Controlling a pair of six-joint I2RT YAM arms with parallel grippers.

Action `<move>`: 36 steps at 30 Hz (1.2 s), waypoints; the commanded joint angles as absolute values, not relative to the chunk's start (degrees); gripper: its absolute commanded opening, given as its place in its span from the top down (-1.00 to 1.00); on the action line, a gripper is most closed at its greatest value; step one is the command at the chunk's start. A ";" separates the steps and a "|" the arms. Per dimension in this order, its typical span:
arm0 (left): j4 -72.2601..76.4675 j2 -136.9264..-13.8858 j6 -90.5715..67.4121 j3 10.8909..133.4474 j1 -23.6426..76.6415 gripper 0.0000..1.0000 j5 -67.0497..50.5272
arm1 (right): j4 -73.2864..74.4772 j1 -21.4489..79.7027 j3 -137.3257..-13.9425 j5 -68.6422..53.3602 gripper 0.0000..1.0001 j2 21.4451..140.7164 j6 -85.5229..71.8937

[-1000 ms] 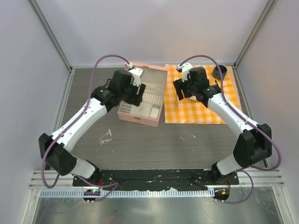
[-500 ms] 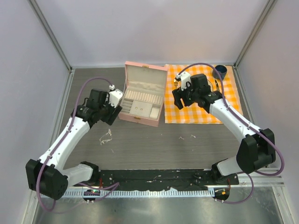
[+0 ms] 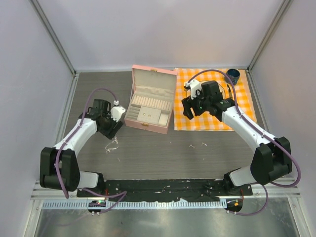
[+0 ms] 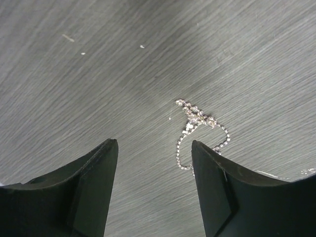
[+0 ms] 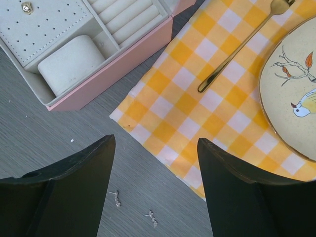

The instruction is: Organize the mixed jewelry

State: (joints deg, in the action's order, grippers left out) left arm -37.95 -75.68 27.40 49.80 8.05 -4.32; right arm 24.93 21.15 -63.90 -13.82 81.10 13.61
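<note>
A thin silvery chain [image 3: 112, 144] lies tangled on the dark table, left of centre. In the left wrist view the chain [image 4: 200, 118] lies just ahead of my right fingertip. My left gripper [image 3: 114, 129] [image 4: 154, 143] is open and empty, just above the chain. Two tiny pale earrings [image 3: 191, 145] [image 3: 204, 144] lie on the table near the cloth's front edge. They also show in the right wrist view [image 5: 116, 198] [image 5: 152, 217]. My right gripper [image 3: 190, 111] [image 5: 156, 139] is open and empty, hovering over the cloth's left front corner.
The pink case [image 3: 148, 103] [image 5: 103, 74] stands open, with pale ring rolls, a cushion and a small gold stud [image 5: 26, 6] inside. An orange checked cloth [image 3: 212, 122] carries a bird plate [image 5: 291, 98], a gold fork [image 5: 237, 49] and a dark blue cup [image 3: 232, 75].
My left arm has drawn back from the pink case, down and left, to above the chain. The case lid still stands open. My right gripper has shifted slightly nearer.
</note>
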 commanded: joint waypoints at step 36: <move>-31.99 -84.99 38.84 41.31 6.33 0.54 -8.97 | 23.03 21.36 -62.49 -13.89 -0.41 79.10 14.41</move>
State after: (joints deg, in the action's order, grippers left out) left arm -34.59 -82.98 36.64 43.24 6.63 -10.13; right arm 24.91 21.15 -61.98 -14.09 81.10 13.85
